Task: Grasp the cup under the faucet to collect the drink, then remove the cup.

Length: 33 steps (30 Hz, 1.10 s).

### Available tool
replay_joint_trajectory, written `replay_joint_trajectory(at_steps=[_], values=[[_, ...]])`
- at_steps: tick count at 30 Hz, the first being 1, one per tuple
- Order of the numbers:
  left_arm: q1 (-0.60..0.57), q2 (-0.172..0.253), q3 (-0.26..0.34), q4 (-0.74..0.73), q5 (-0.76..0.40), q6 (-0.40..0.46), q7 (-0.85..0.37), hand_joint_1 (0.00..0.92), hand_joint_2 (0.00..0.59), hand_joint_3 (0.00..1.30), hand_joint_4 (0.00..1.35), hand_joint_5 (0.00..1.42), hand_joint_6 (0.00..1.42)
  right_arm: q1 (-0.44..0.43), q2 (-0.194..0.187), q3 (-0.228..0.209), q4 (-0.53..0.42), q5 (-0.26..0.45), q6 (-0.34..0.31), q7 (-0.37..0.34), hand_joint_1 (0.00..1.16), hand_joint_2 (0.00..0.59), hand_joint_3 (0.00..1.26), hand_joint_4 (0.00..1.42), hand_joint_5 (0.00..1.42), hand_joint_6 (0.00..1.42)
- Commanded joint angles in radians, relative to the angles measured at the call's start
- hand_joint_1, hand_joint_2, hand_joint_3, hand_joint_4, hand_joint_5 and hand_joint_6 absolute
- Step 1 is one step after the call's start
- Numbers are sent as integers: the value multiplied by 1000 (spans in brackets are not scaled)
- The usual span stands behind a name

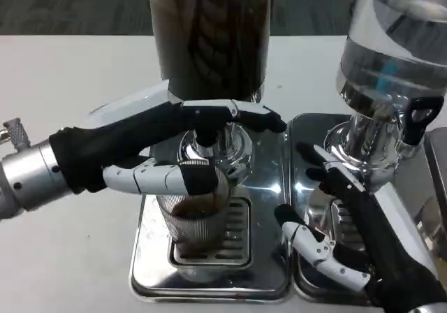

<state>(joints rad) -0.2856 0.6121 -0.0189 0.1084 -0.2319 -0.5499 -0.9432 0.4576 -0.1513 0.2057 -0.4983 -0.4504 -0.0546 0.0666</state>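
— Nearest the lens, the right hand (334, 237) is being kept low over the second drip tray (300, 285), its fingers spread apart and nothing being held.

— And the cup (198, 219)?

— It is being kept on the grille of the left drip tray (209, 288), directly beneath the faucet (207, 140) of the dark dispenser (209, 37). Dark drink is being collected in it; the level looks low to middling.

— Is it being held?

— It is not being held; the left hand (164, 149) is being kept above it, the fingers being stretched over the tap area behind.

— How should it be expected to handle?

— A ribbed, clear, thin-walled tumbler is being suggested, probably light plastic: easily crushed if squeezed, and heavier by the moment as liquid is being added. Grip is probably being helped by the ribs. A hold lower on the wall, kept upright, is judged safer against spilling.

— And the clear dispenser (394, 40)?

— It is being left unused.
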Motion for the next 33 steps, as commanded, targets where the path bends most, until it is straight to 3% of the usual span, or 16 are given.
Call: replay_joint_trajectory(at_steps=[1, 16, 33], values=[[23, 14, -22, -13, 6, -2, -27, 0, 107, 246, 151, 182, 126, -36, -5, 23, 30, 13, 20, 24, 570, 273, 87, 58, 124, 133], [18, 17, -15, -8, 5, 4, -20, 0, 115, 246, 158, 182, 125, -127, -4, 73, 115, 40, 31, 44, 568, 250, 1, 0, 29, 74], [15, 22, -5, -3, 13, 3, -7, 0, 127, 248, 161, 182, 125, -226, 11, 120, 228, 35, 14, 25, 572, 242, 0, 0, 4, 55]])
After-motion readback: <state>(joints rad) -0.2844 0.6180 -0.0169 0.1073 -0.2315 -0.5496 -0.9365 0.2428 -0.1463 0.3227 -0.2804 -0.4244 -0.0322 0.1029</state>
